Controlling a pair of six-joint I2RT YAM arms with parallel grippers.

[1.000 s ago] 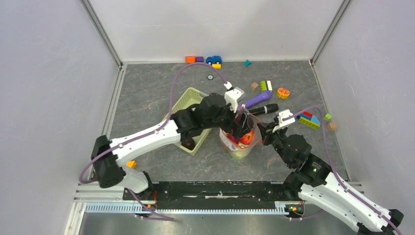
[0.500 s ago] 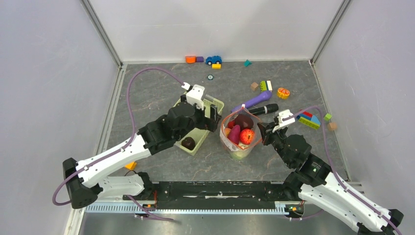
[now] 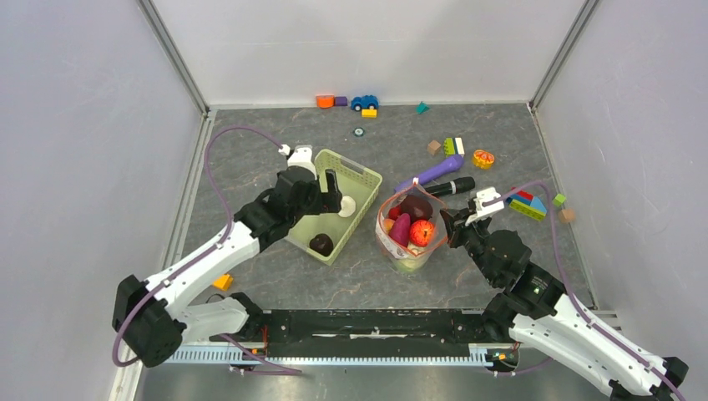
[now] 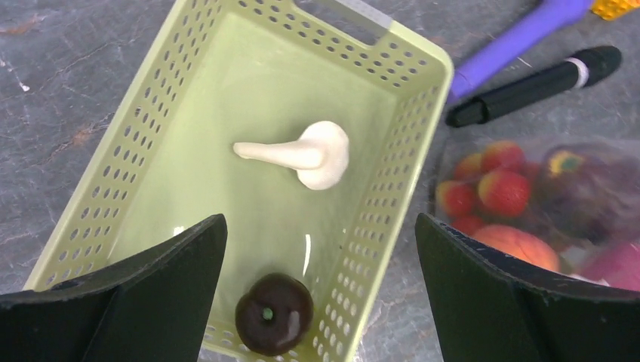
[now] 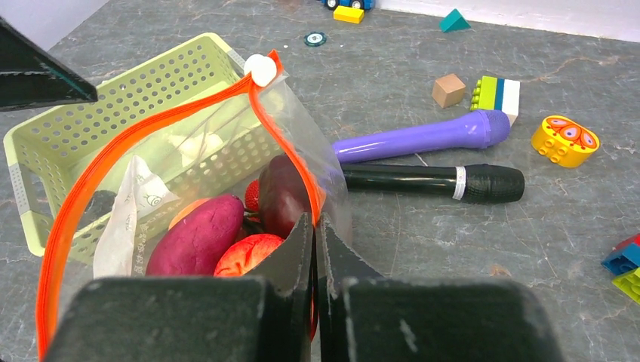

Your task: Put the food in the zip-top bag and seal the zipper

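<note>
- The grey, stone-patterned bench (image 3: 250, 159) carries everything, with pale walls on three sides.
- The left arm (image 3: 209, 259) reaches forward from the near left. Its left end effector (image 4: 318, 226) hovers above the light-green slotted basket (image 3: 361, 177) with both fingers spread wide and nothing between them.
- The right arm (image 3: 568, 322) comes in from the near right. Its right end effector (image 5: 313, 226) is closed tight on the near right rim of the zip-top bag (image 3: 407, 255), pinching the plastic at the mouth.
- The basket lies at an angle left of centre, just beside the bag.
- The bag stands upright at the middle of the bench with its mouth gaping. The orange-red zipper (image 5: 151, 128) curves round the opening, unsealed, with a white slider (image 5: 263, 69) at its far end. A white label (image 5: 128, 219) shows on the left side.
- A purple toy microphone (image 5: 423, 139) and a black toy microphone (image 5: 434, 182) lie side by side just behind the bag.
- Food inside the bag: a red apple (image 3: 422, 232), a magenta sweet-potato piece (image 5: 198, 245), a dark purple piece (image 5: 279, 192), and something green at the bottom, too unclear to name.
- Food inside the basket: a white mushroom (image 4: 317, 154) on its side near the middle, and a dark purple round piece (image 4: 273, 324) by the near end, apart from each other.
- An orange citrus slice toy (image 5: 564, 140), a blue toy car (image 3: 364, 102) and scattered coloured blocks (image 3: 526, 203) lie toward the far and right edges.
</note>
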